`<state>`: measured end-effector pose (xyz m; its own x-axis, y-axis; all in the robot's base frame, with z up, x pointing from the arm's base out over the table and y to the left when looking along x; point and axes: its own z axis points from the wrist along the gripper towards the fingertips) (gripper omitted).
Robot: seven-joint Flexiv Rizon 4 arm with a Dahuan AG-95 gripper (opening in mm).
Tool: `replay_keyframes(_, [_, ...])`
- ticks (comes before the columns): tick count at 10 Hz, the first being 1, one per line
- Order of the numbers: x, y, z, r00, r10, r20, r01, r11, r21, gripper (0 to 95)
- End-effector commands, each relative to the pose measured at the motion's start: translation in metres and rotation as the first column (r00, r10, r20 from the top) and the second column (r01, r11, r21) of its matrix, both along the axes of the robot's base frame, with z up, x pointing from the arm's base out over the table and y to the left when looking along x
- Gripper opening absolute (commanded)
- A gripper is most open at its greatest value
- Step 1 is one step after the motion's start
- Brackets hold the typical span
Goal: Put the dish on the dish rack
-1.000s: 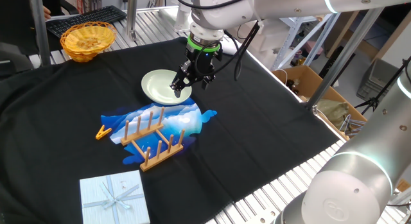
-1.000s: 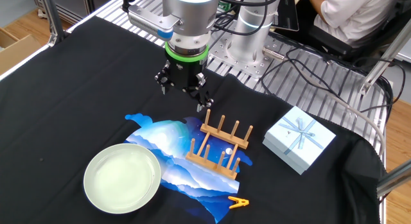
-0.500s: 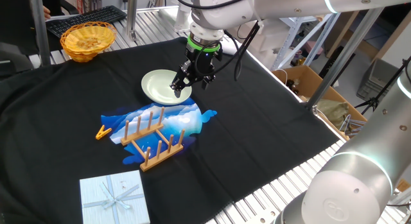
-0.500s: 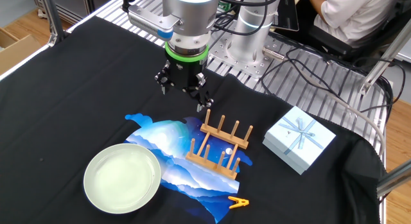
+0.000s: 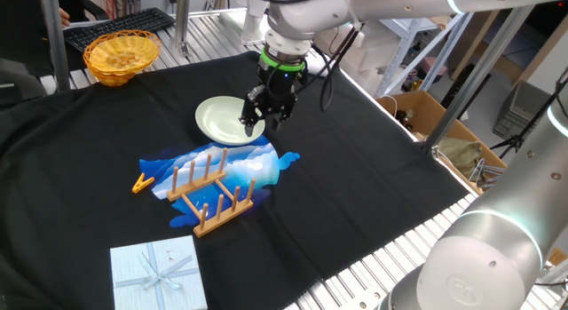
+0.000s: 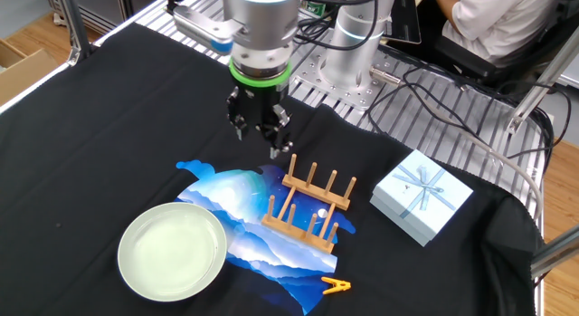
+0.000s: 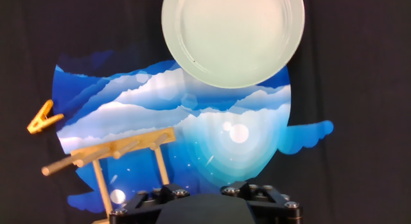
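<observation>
The dish [image 5: 222, 117] is a pale green-white plate lying flat on the black cloth, partly over the edge of a blue cloud-print mat [image 5: 253, 165]. It also shows in the other fixed view [image 6: 172, 251] and at the top of the hand view [image 7: 231, 34]. The wooden dish rack [image 5: 213, 193] stands on the mat, empty [image 6: 312, 203], and shows at the lower left of the hand view [image 7: 122, 150]. My gripper [image 5: 257, 123] hovers open and empty above the mat's edge beside the dish [image 6: 262, 139]. The hand view shows its base and parts of its fingers.
An orange clothespin [image 5: 142, 182] lies next to the mat. A pale blue gift box [image 5: 158, 273] sits near the front edge. A yellow wicker basket [image 5: 122, 54] stands at the far corner. A cardboard box [image 5: 426, 115] stands beyond the table's right side.
The fingers have drawn partly closer together. The dish and rack have not moved.
</observation>
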<state>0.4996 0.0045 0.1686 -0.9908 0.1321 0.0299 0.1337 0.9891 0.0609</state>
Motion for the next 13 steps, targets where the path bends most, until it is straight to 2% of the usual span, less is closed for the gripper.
replay_keyframes(1, [0.000, 0.001, -0.001, 1.000, -0.014, -0.001, 0.014, 1.000, 0.005, 0.0])
replay_keyframes(4, [0.000, 0.001, -0.001, 1.000, -0.011, -0.001, 0.011, 1.000, 0.004, 0.0])
replay_keyframes(7, [0.000, 0.001, -0.002, 1.000, -0.011, -0.003, 0.010, 1.000, -0.014, 0.0])
replay_keyframes(11, [0.003, 0.004, -0.009, 0.999, -0.032, -0.014, 0.031, 0.999, -0.026, 0.0])
replay_keyframes(13, [0.007, 0.005, -0.012, 1.000, -0.022, -0.008, 0.021, 0.999, -0.024, 0.0])
